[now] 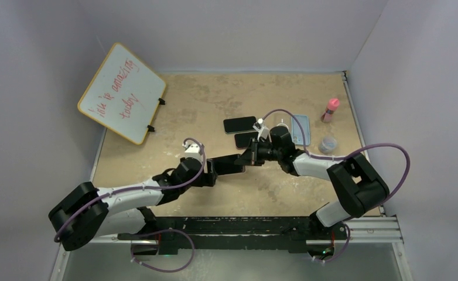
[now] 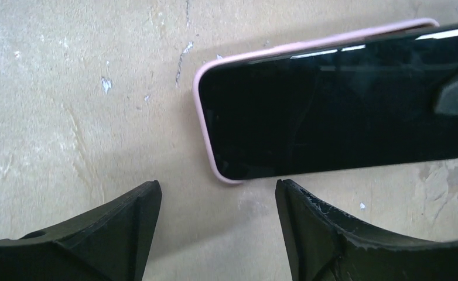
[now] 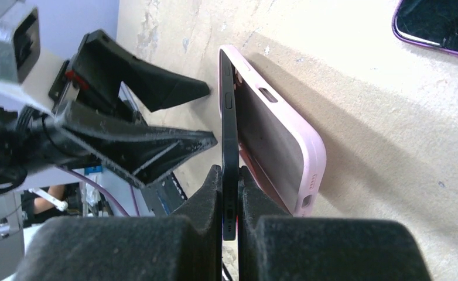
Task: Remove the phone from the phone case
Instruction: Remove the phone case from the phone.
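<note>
Pinching the phone (image 3: 229,129) edge-on with the tightly clamped right gripper (image 3: 229,196) over the counter (image 3: 390,146), near end pried from the pink case (image 3: 308,152), long axis aimed at the empty, wide-spread left gripper (image 2: 218,184) hovering just beside the far end not yet freed.
</note>
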{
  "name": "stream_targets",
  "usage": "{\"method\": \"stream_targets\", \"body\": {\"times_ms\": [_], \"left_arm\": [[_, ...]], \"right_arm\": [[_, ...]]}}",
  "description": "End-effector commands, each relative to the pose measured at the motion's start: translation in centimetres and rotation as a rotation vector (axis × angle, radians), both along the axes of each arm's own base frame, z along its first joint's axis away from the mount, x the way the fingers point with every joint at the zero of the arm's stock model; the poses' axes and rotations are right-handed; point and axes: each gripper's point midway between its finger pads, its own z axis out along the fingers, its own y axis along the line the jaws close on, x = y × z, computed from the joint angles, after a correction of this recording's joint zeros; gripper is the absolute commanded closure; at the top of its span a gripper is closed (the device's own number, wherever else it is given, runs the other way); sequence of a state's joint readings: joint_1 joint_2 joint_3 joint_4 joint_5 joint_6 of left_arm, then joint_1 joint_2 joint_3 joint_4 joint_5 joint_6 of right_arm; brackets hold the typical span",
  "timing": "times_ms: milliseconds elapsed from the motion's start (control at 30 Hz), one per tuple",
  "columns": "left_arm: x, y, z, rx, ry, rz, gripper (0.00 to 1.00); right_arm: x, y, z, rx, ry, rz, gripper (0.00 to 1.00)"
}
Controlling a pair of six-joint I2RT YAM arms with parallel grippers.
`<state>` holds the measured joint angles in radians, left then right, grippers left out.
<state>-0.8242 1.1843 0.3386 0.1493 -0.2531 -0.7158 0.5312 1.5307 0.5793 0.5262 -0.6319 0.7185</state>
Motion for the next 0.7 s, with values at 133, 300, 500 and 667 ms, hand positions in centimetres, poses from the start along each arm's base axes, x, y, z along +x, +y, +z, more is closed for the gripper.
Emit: {"method": "stream_targets", "body": {"times_ms": [133, 300, 500, 667], "left_arm": [[-0.5, 0.3, 2.7, 0.125, -0.169, 0.024, 0.21], [-1.5, -1.3, 3.1, 0.114, -0.216, 0.049, 0.2], [-1.9, -2.6, 3.2, 0.094, -0.252, 0.114, 0.19], [-1.9, -3.1, 3.8, 0.0, -0.268, 0.197, 0.19]], "right_arm": [[1.7, 0.3, 2.7, 0.005, 0.059, -0.103, 1.0], [1.1, 1.0, 2.9, 0.036, 0.145, -0.129, 1.0], [0.1, 2.3, 3.2, 0.045, 0.183, -0.163, 1.0], [-0.3, 3.0, 3.5, 0.091, 0.21, -0.203, 1.0]]}}
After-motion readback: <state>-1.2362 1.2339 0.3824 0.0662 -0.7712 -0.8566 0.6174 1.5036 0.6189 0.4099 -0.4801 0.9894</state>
